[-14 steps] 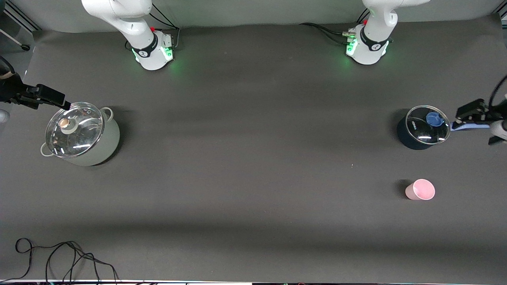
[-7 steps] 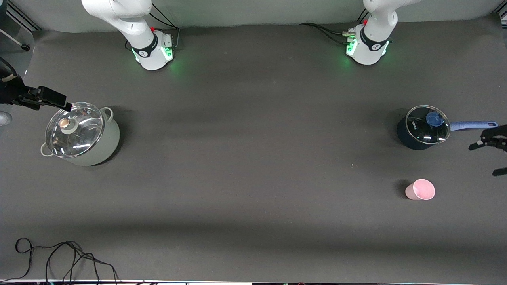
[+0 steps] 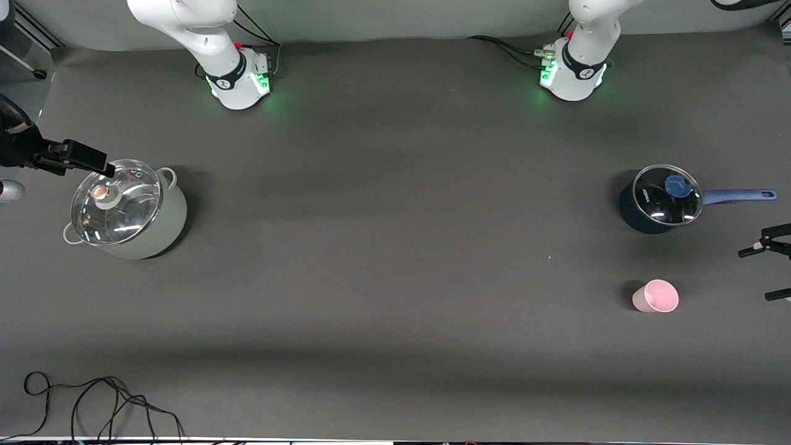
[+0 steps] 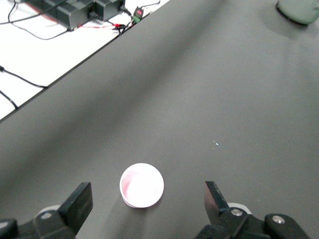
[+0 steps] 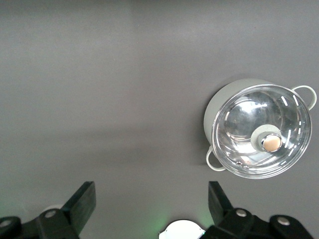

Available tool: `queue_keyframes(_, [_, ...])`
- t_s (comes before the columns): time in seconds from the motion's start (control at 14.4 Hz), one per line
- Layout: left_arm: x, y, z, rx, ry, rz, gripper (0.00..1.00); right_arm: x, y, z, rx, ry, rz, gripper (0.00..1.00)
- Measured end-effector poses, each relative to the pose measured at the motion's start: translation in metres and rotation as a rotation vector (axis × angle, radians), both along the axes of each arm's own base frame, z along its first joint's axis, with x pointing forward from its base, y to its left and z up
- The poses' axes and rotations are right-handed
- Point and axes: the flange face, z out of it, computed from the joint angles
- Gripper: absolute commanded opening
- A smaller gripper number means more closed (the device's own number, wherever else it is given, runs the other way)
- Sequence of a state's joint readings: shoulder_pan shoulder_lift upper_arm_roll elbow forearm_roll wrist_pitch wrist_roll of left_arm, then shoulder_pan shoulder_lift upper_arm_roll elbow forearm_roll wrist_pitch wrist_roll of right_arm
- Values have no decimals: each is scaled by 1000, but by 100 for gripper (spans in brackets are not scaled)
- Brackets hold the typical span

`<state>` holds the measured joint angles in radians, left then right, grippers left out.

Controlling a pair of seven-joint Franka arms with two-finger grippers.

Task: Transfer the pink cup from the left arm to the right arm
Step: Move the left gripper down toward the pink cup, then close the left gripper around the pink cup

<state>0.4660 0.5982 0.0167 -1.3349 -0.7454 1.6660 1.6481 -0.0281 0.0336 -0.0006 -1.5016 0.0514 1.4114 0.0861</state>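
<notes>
Standing upright on the table, pink cup (image 3: 655, 296) sits near the left tool (image 3: 768, 272), fingers spread

Left gripper (image 3: 772, 272) cut off at frame edge near pink cup (image 3: 656, 296); wrist hidden, possibly above table edge.

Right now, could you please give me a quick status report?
Left gripper open, at the left arm's table end beside the pink cup. Right gripper open near the grey pot. Cup upright, untouched, nothing blocking.
</notes>
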Motion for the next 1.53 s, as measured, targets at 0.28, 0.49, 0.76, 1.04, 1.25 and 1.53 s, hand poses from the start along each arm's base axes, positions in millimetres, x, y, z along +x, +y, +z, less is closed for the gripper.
queue_keyframes(0.28, [5, 5, -84, -122, -126, -106, 100, 4, 0, -7, 0, 13, 0, 100])
queue_keyframes(0.49, [1, 10, -134, -180, -200, -142, 100, 6, 0, -10, 1, 18, 1, 100])
queue_keyframes(0.76, [-5, 17, -184, -230, -306, -161, 100, 6, 0, -9, 0, 16, 1, 100])
queue_keyframes(1.04, [-14, 29, -224, -228, -356, -159, 100, 6, 0, -9, 0, 15, 1, 100])
queue_keyframes(1.25, [-20, 35, -237, -228, -365, -156, 100, 6, 0, -9, 0, 15, 1, 100])
queue_keyframes(1.53, [-24, 34, -273, -221, -400, -137, 100, 6, 1, -9, 0, 15, 1, 100])
